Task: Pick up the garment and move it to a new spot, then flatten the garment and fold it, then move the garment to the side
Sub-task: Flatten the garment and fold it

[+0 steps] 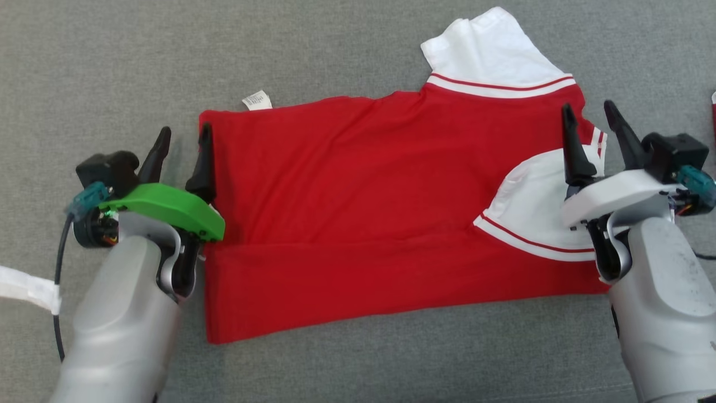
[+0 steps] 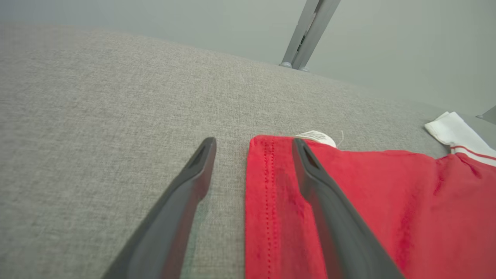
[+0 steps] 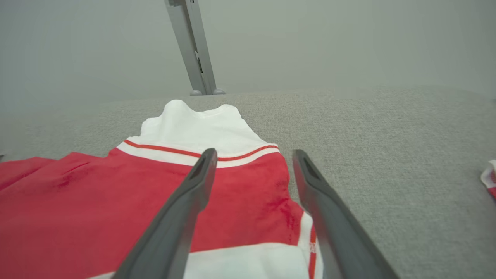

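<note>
One red shirt [image 1: 358, 184] lies folded at the middle of the grey surface [image 1: 112, 56], its two white, red-striped sleeves [image 1: 492, 50] at 1 and 3 o'clock. The left gripper [image 1: 185, 131] at its 9 o'clock edge and the right gripper [image 1: 588, 109] at 3 both stand fingers apart, empty.

readable text: none | care tag [image 1: 257, 100] on red garment [image 1: 358, 196]: print too small to read

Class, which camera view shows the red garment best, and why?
Head view: almost the whole red garment lies spread in it. Left wrist view gives its stitched hem edge; right wrist view its white sleeve end.
</note>
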Available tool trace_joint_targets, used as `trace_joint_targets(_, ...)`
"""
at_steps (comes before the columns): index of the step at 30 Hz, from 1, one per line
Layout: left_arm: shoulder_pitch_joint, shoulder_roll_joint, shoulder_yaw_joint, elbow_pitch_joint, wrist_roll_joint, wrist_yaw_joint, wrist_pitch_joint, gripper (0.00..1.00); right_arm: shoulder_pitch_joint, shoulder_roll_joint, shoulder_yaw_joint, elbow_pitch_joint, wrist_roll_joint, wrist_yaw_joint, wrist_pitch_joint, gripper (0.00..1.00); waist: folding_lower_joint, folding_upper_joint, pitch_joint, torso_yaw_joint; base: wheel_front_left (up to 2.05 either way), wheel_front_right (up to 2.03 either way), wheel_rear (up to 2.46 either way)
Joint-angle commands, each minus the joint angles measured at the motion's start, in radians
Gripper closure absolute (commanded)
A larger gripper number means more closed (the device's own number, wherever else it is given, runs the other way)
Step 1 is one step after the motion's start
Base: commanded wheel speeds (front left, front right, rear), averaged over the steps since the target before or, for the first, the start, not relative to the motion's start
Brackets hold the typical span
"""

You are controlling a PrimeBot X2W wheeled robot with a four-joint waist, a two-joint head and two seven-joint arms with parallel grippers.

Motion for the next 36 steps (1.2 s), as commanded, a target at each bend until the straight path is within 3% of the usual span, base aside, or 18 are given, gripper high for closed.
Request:
trace_joint_targets(1,-0.034,0.013,-0.001,0.025,-0.004,-0.002,-0.002,0.00,-0.025,-0.008,0.004,0.009,-0.008,-0.002,-0.002,0.00,0.0000,0.0000,0.054,-0.016,0.00,0.00,0.00)
trace_joint_targets(10,-0.151,0.014,-0.085,0.173,-0.025,-0.002,0.024,0.00,-0.176,-0.015,0.045,0.091,-0.047,-0.002,-0.002,0.00,0.0000,0.0000,0.115,-0.021,0.00,0.00,0.00)
trace_joint_targets(11,-0.151,0.016,-0.095,0.188,-0.022,-0.002,0.025,0.09,-0.189,-0.017,0.046,0.099,-0.050,-0.002,-0.002,0.00,0.0000,0.0000,0.118,-0.019,0.00,0.00,0.00)
trace_joint_targets(12,-0.149,0.014,-0.112,0.203,-0.019,-0.002,0.030,0.27,-0.203,-0.022,0.047,0.109,-0.057,-0.002,-0.002,0.00,0.0000,0.0000,0.121,-0.016,0.00,0.00,0.00)
trace_joint_targets(14,-0.149,0.003,-0.144,0.216,-0.019,-0.002,0.032,0.86,-0.226,-0.030,0.042,0.128,-0.064,-0.002,-0.002,0.00,0.0000,0.0000,0.124,-0.004,0.00,0.00,0.00)
trace_joint_targets(15,-0.147,0.001,-0.160,0.220,-0.018,-0.003,0.034,1.00,-0.237,-0.035,0.041,0.137,-0.069,-0.002,-0.002,0.00,0.0000,0.0000,0.125,0.000,0.00,0.00,0.00)
trace_joint_targets(21,-0.174,-0.001,-0.195,0.215,-0.017,-0.002,0.013,1.00,-0.337,-0.072,0.015,0.223,-0.118,-0.002,0.013,0.00,0.0000,0.0000,0.132,0.046,0.00,0.00,0.00)
trace_joint_targets(27,-0.204,-0.005,-0.146,0.143,0.001,0.005,-0.001,1.00,-0.449,-0.101,-0.014,0.318,-0.173,-0.002,0.090,0.00,0.0000,0.0000,0.153,0.102,0.00,0.00,0.00)
trace_joint_targets(36,-0.149,-0.058,-0.072,0.032,0.079,0.004,-0.002,1.00,-0.567,-0.124,-0.033,0.462,-0.227,-0.002,0.192,0.00,0.0000,0.0000,0.181,0.175,0.00,0.00,0.00)
